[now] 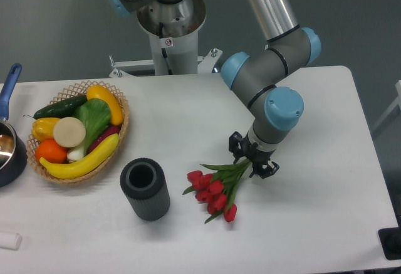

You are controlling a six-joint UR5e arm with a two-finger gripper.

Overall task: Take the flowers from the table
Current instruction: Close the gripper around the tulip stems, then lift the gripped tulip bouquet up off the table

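Note:
The flowers (214,192), a bunch of red tulips with green leaves and stems, lie on the white table (188,117) right of centre, heads pointing to the lower left. Their stems run up and to the right, under my gripper (252,158). The gripper points straight down over the stem end, with black fingers (236,144) showing on either side of the stems. The jaws look spread, with the stems between them. The stem ends and fingertips are hidden under the wrist.
A dark grey ribbed cylinder vase (145,189) stands left of the flowers. A wicker basket (123,131) of fruit and vegetables sits at the left. A dark pot with a blue handle (9,142) is at the left edge. The robot base (170,20) stands behind.

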